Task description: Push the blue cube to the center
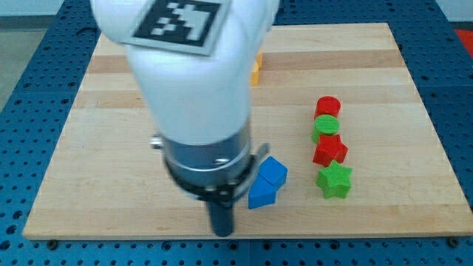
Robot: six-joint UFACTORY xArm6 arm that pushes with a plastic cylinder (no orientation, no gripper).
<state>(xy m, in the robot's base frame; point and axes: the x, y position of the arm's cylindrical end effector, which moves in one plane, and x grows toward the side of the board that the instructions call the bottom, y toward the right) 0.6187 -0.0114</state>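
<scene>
The blue cube (273, 171) lies low on the wooden board (111, 148), right of centre, touching a second blue block (261, 192) just below and left of it. My tip (222, 232) is at the view's bottom, a short way left of and below both blue blocks, not touching them. The big white and grey arm body (196, 89) hides the board's middle and part of what lies behind it.
A column of blocks stands to the right: a red cylinder (328, 106), a green cylinder (325, 128), a red star (329, 151) and a green star (334, 180). An orange-yellow block (255, 70) peeks out beside the arm near the top. The board's bottom edge runs just below my tip.
</scene>
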